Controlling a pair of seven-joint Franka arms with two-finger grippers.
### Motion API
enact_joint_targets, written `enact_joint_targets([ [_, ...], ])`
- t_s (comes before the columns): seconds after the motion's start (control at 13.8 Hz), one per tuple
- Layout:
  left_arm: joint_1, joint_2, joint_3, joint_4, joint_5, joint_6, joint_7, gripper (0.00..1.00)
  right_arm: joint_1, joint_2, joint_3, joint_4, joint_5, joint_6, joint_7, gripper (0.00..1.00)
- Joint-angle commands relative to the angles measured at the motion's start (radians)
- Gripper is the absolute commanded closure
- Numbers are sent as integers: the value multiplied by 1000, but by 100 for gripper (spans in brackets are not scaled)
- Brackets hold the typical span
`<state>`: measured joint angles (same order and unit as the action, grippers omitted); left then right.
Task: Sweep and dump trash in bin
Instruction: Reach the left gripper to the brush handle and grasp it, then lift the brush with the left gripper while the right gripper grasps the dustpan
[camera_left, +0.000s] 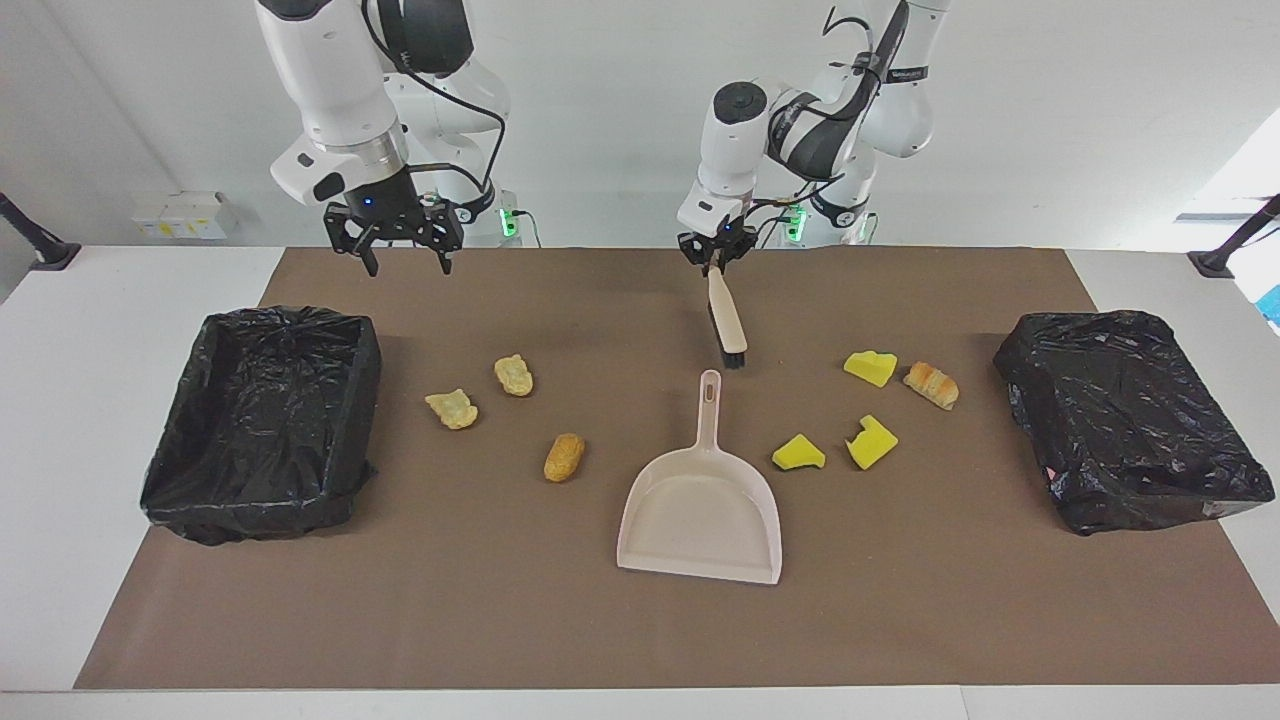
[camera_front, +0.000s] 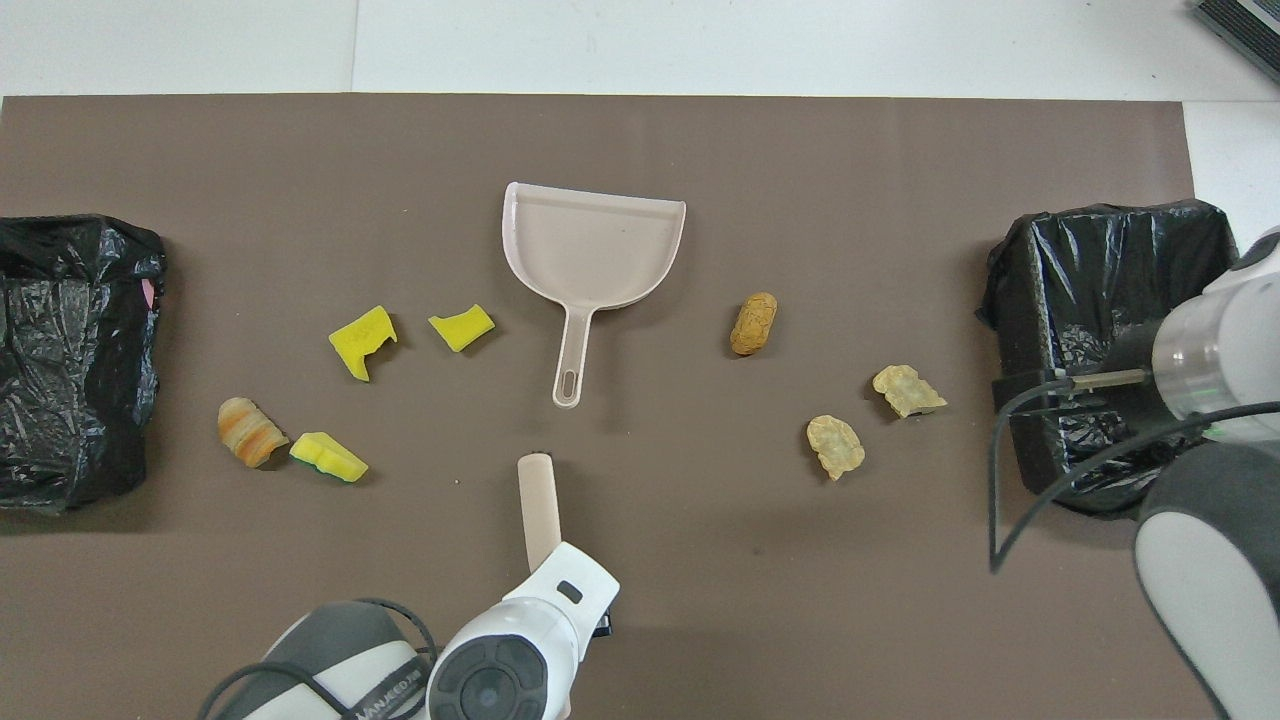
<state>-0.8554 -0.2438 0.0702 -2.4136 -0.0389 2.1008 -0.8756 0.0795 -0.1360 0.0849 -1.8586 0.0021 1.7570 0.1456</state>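
Item: brush (camera_left: 727, 323), upper centre of frame, pinched mid-length in the left gripper (camera_left: 717, 257), bristle end hanging; such a grip may let it swing or slip. Right gripper (camera_left: 402, 243), upper left, spread wide, empty. Trash (camera_left: 564, 456) lies scattered either side of the dustpan (camera_left: 700, 515); a brisk sweep could knock pieces past it.

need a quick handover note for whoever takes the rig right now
Left gripper: shut on the hand brush, bristles near the dustpan handle.
Right gripper: open, high over the right arm's side of the mat, holding nothing.
Trash: all seven pieces lie on the mat, three sponge chunks and one bread lump toward the left arm's end, three lumps toward the right arm's.
Done: brush gripped.
Left: take dustpan, sweep, dump in bin.
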Motion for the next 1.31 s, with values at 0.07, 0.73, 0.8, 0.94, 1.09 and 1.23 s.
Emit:
enact_joint_targets([
  [0.07,157,-71,-4,34,77,-90,35,100,86,79,-2,-8,19,123,158,0],
  [0.73,542,-49,-3,28,203,-90,346,100,400,352,-4,19,-122,476,668,0],
  [0.8,585,-54,-1,19,200,-94,428,100,420,384,-4,45,-146,489,705,0],
  [0.94,694,-52,0,-4,198,-108,594,100,466,462,-4,119,-192,484,787,0],
  [1.09,791,-54,2,-6,198,-140,703,100,499,539,-7,192,-220,483,851,0],
  [1.23,803,-57,2,-9,198,-145,722,100,525,596,-7,258,-247,477,864,3],
])
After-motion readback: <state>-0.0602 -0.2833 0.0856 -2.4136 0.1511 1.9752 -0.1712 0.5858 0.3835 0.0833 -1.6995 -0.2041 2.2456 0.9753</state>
